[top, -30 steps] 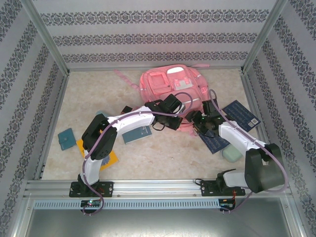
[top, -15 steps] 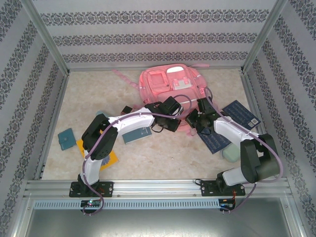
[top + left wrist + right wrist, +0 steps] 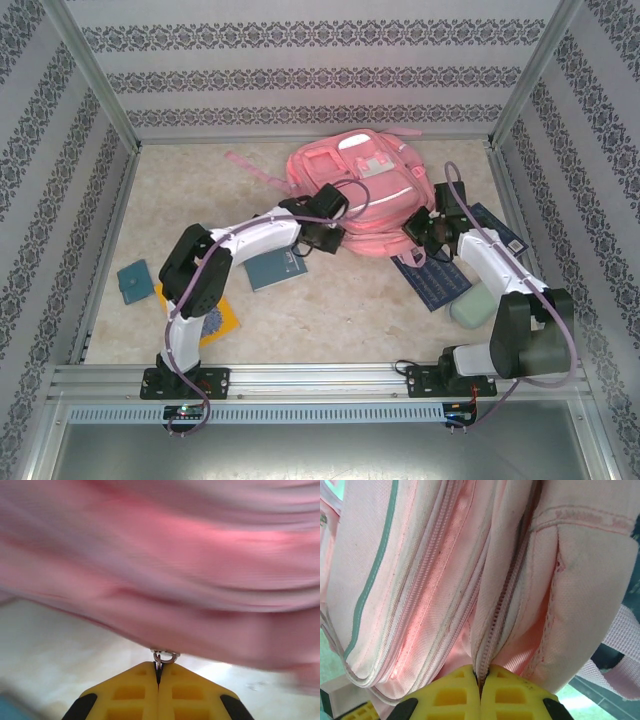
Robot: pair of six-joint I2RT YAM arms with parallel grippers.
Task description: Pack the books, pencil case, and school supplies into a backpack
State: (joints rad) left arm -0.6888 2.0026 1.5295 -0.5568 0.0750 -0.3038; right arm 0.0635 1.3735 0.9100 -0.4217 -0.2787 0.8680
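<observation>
The step in hand looks like getting the large pink fabric backpack [image 3: 362,190] open, with no packing started. It lies flat on the pale marbled table [image 3: 330,320], front pockets up. The left gripper [image 3: 158,669] sits at the backpack's near-left edge. Its yellow fingers are pressed fully together on a small metal ring [image 3: 164,656] hanging from the pink cloth, which I take to be a zip pull. The right gripper [image 3: 480,674] is at the backpack's near-right side, fingers also closed tight, pinching the fabric right at the foot of a pink zip track [image 3: 495,622] between two padded panels. The books are all outside the bag. A thin grey-teal book [image 3: 277,270] lies just off the backpack's near-left corner, and a dark navy book [image 3: 437,283] lies just off its near-right corner under the right arm. A yellow book [image 3: 216,322] lies well away from the backpack, toward the left arm's base. The next move probably calls for the left arm to draw the ring along the zip line while the right arm holds the cloth taut against the pull. If the fabric bunches, or the ring slips from the fingertips, the slider will likely jam. How far the zip has run already cannot be told.
</observation>
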